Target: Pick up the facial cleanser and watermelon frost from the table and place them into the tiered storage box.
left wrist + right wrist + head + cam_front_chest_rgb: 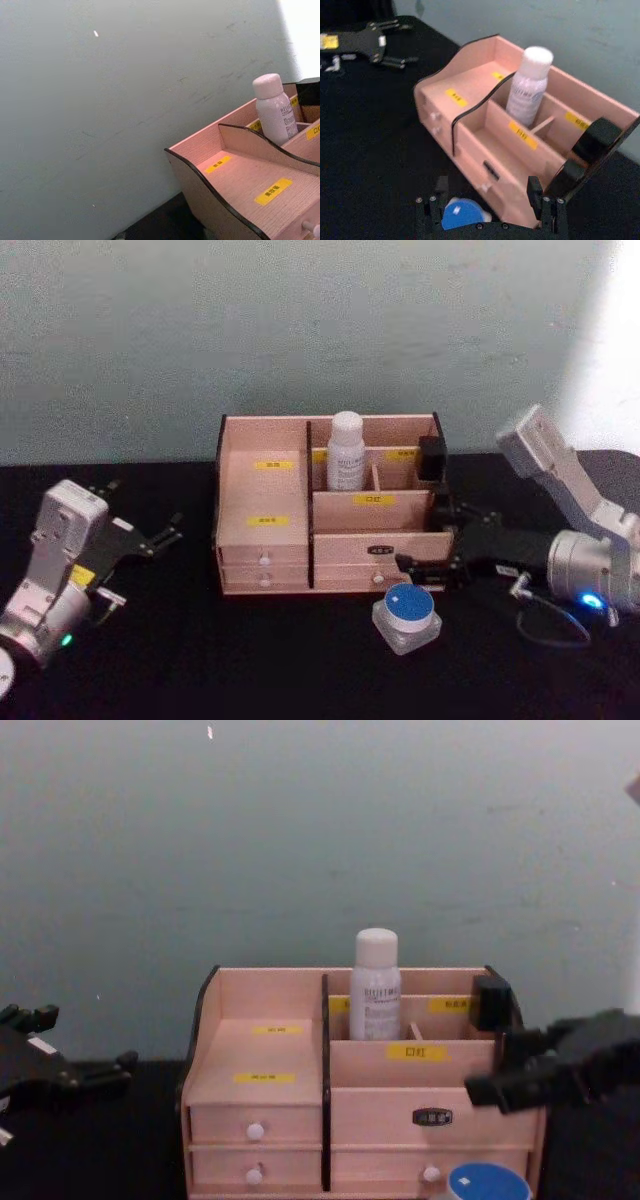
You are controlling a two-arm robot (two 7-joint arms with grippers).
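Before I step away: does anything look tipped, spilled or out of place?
Nothing tipped or spilled. The white bottle stands upright in the tiered storage box. Only the blue-lidded jar sits outside, on the table before it, near the open right gripper; left gripper parked aside.

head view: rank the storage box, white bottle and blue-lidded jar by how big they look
1. tiered storage box, clearly largest.
2-3. blue-lidded jar and white bottle look alike: jar wider, bottle taller, jar nearer the camera, so no ranking.

Our silver-grey left arm (pixel 50 575) bears a yellow label (pixel 82 575) and a green light (pixel 65 640); our right arm (pixel 590 560) has a blue light (pixel 591 600) and a looping cable (pixel 550 632). Our left gripper (pixel 145 506) and right gripper (pixel 430 538) are black.
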